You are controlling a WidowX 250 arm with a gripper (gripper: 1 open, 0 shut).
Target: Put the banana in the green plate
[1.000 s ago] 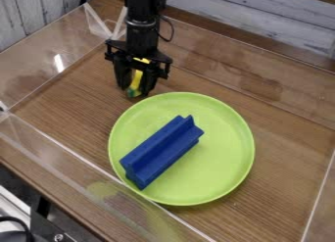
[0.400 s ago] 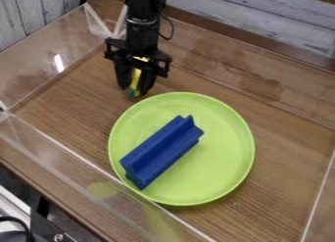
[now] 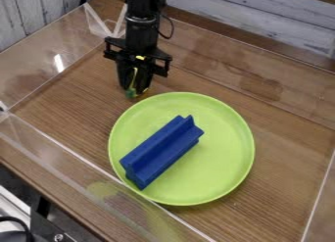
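Just behind the green plate on the counter, the pincer is clamped on the banana, which is mostly hidden between its jaws. The grasp step looks done; next comes a lift and a carry over the rim, clear of the blue block.

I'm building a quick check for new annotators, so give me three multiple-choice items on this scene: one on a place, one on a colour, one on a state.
1. Where does the blue block lie?
A. On the wooden table beside the plate
B. On the green plate
C. Held by the end effector

2. What colour is the banana?
A. Yellow with a greenish tip
B. Red
C. Blue

3. How does the end effector stand?
A. Wide open above the plate
B. Out of view
C. Shut on the banana, down at the table just beyond the plate's far-left rim

Answers:
1. B, the block rests inside the plate's rim.
2. A, yellow with a greenish end shows between the fingers.
3. C, the fingers are drawn in around the banana, off the plate.
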